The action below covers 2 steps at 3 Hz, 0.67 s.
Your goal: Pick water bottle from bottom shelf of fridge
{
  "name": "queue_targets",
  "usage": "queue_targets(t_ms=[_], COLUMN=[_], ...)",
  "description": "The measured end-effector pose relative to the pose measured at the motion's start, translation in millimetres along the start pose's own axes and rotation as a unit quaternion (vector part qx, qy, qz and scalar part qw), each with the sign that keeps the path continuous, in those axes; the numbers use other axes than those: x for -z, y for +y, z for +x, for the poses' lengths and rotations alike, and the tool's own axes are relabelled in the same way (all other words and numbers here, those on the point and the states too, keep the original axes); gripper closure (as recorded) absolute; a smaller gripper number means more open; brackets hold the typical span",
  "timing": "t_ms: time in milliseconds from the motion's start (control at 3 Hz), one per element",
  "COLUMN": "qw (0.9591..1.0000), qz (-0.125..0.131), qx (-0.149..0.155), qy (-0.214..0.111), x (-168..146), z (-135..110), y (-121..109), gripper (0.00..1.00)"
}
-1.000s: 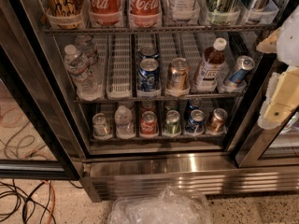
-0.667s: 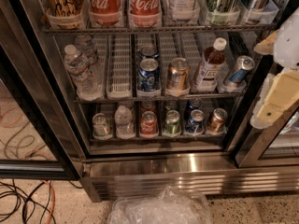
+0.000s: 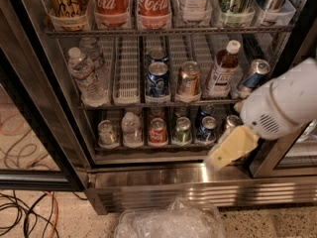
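The fridge [image 3: 163, 182] stands open before me, with a steel base. On its bottom shelf [image 3: 148, 156] a small clear water bottle [image 3: 131, 128] with a white cap stands second from the left, between a silver can [image 3: 107, 133] and a red can [image 3: 157, 131]. My gripper [image 3: 224, 155], cream-coloured under a white housing, hangs in front of the shelf's right end. It is well to the right of the bottle, holds nothing, and covers part of the rightmost can [image 3: 231, 122].
Green [image 3: 182, 130] and blue [image 3: 207, 128] cans fill the other lanes. The rack above holds two water bottles [image 3: 86, 73], cans and a brown-liquid bottle [image 3: 223, 68]. A black door frame [image 3: 42, 133] stands left. A plastic bag [image 3: 171, 219] and cables [image 3: 25, 217] lie on the floor.
My gripper has moved left and down from the right edge, to the front of the bottom shelf's right end. The drinks have not moved.
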State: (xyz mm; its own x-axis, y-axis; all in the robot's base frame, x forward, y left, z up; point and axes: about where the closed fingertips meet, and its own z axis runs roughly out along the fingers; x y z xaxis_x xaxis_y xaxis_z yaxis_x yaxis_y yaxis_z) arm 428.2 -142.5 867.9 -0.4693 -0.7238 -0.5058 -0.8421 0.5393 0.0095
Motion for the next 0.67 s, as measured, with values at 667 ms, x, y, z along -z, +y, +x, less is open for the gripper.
queue_targets(t_ms=[667], qw=[0.9929], qz=[-0.021], qx=[-0.088], qy=[-0.078], x=[-67.1], z=[-5.4], y=[25.5], gripper=[0.0])
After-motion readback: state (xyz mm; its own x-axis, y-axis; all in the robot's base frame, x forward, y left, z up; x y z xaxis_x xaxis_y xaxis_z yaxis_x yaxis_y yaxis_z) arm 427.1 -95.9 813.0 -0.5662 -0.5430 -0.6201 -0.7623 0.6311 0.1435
